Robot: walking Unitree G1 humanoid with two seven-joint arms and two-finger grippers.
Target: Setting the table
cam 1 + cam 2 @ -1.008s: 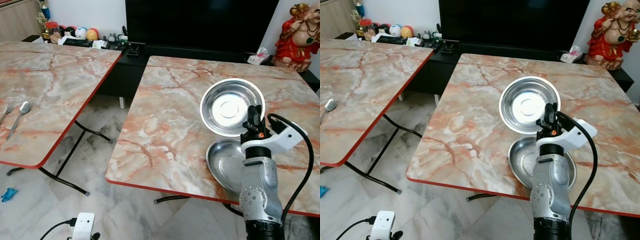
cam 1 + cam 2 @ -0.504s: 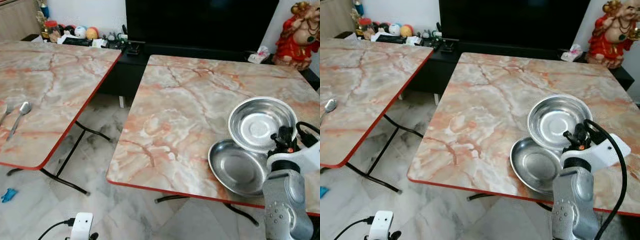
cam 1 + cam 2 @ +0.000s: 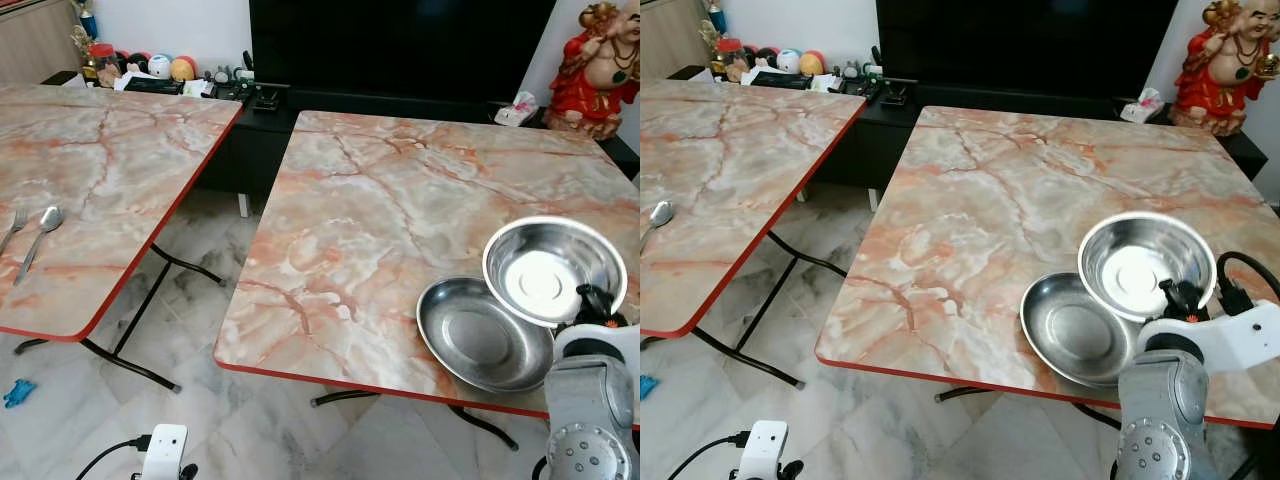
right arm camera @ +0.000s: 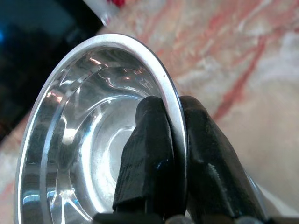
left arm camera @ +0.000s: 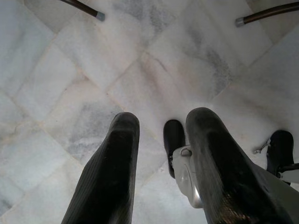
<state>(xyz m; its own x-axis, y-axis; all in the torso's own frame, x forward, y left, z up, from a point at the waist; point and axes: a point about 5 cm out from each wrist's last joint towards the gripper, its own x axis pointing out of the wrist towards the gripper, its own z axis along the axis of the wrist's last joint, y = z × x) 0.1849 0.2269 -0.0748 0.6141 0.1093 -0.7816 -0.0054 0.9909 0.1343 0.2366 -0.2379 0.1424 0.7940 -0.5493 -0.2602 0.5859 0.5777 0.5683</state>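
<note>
- Steel bowl (image 3: 553,270) is hanging tilted in the air over the near right part of the marble table (image 3: 380,220), its open side facing up and toward the camera, its lower edge overlapping the far right rim of a second steel bowl (image 3: 482,333) that is resting flat near the table's red front edge.
- Right gripper (image 4: 175,140) is pinching the held bowl's rim — one black finger (image 4: 147,154) inside the bowl, the other outside — with the fingers drawn narrow on the metal; the silver right arm (image 3: 585,420) is rising from the bottom right corner.
- Compared with a second ago, the held bowl is sitting much farther to the right: it was above the middle right of the table, beyond the resting bowl, and is now near the right edge; the arm has swung right with it, uncovering the resting bowl, which has not shifted.
- Left gripper (image 5: 161,140) is hanging idle over the pale marble floor tiles (image 5: 117,60), its two black fingers spread apart with a clear gap between them.
- Second marble table (image 3: 90,170) is standing to the left across a gap, with a spoon (image 3: 40,238) and a fork (image 3: 13,228) lying side by side near its left edge.
- Beyond the tables, a large dark screen (image 3: 400,45) is standing on a low black cabinet — a red figurine (image 3: 598,70) at its right end, small clutter (image 3: 150,70) at its left end.
- Small blue object (image 3: 17,389) is lying on the floor.
</note>
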